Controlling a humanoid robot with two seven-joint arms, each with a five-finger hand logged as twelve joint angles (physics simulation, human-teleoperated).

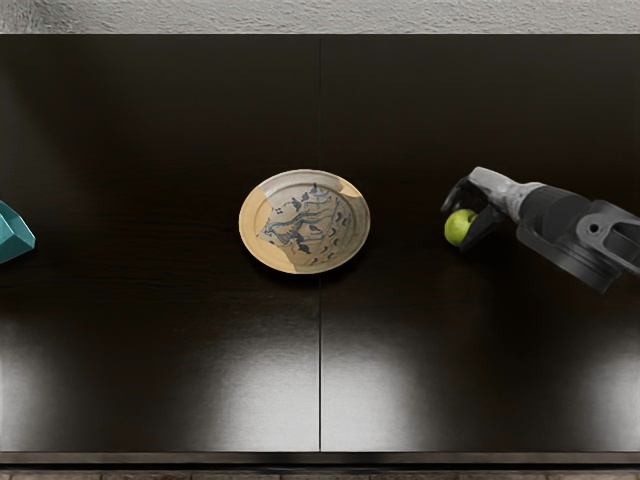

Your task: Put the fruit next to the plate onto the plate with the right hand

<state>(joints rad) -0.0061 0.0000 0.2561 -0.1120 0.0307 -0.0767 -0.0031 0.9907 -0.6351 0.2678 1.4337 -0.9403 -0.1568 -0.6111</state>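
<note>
Head view: right hand [480,205] with fingers curled closely around the green fruit [458,227], low over the desk [200,350], well to the right of the plate [252,220]. The plate lies directly leftward of the hand, so the carry likely runs straight left.

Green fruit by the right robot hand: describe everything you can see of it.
The green fruit is small, round, smooth and yellow-green, apple-like; no stem shows. It lies right of the plate, apart from it, over the dark table. The right robot hand curls its dark fingers over the fruit's top and right side, hiding part of it. Whether it rests on the table or is lifted cannot be told.
</note>
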